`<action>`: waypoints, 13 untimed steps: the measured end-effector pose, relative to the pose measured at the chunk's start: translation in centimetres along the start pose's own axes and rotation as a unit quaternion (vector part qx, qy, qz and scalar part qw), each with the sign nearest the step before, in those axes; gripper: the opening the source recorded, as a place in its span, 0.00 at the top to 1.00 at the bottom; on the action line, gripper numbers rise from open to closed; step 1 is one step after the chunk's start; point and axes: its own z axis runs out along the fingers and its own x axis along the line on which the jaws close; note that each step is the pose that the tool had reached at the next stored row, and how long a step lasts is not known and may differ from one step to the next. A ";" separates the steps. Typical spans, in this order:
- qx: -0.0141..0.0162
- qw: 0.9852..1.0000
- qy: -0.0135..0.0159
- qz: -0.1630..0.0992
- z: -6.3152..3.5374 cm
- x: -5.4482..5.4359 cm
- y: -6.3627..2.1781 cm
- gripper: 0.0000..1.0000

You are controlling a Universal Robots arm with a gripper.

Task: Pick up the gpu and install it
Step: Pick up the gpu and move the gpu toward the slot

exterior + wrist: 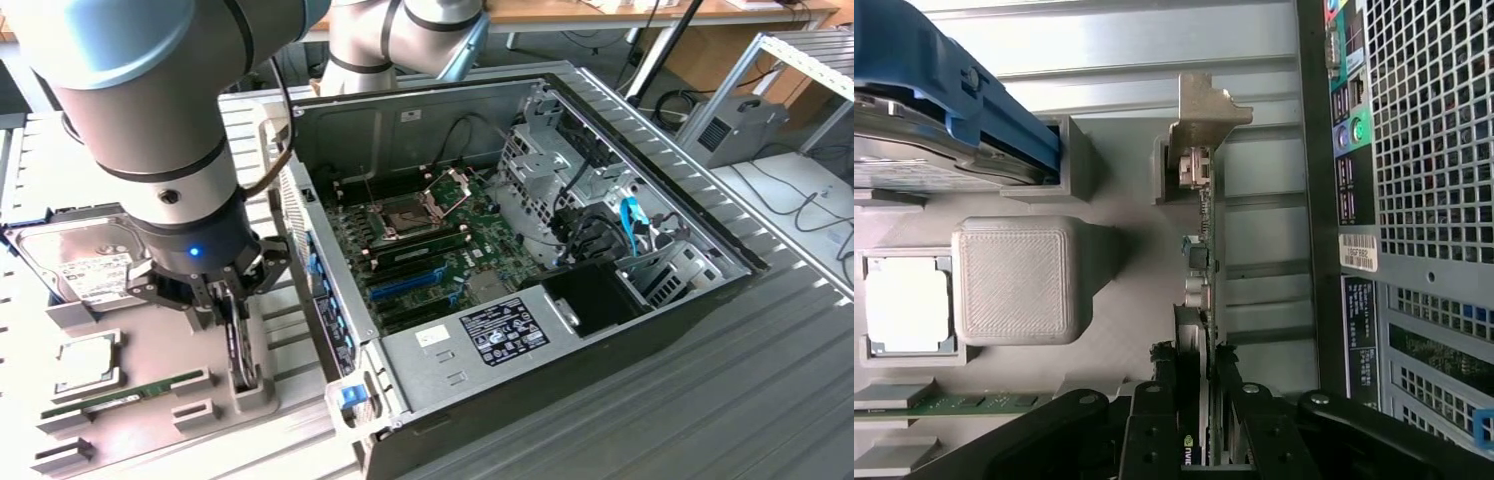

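Grasping is the step in hand, and the lift has not begun.

At the far left of the exterior view, a silver labelled hard drive lies in a grey plastic holder tray. Below it, at lower left, are a square silver processor chip and a narrow green RAM stick.

Just right of these, the grey robot arm comes down from the upper left of the frame. Its black tool is set over the gpu, a thin black card that stands on edge in a slot of the tray. In the wrist view the tool is partly closed. Its black fingers press against the two faces of the gpu, so I judge it gripped but not raised. The silver metal end bracket is at the card's far end and sits in its grey seat.

Across the centre and right of the exterior view, the open black and grey computer case lies on its side on the ribbed metal worktop. The green motherboard and its blue expansion slots are exposed.

Freeing the card calls for a straight pull along the slot walls. A sideways tilt could jam the bracket. The grip sits near the card's middle, so the card should swing little.
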 end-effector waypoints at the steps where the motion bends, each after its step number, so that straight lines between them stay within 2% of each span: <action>1: 0.000 1.000 0.000 0.000 -0.07 0.0 0.01 0.74; 13: 0.002 1.000 0.000 0.000 -0.41 0.0 0.06 0.74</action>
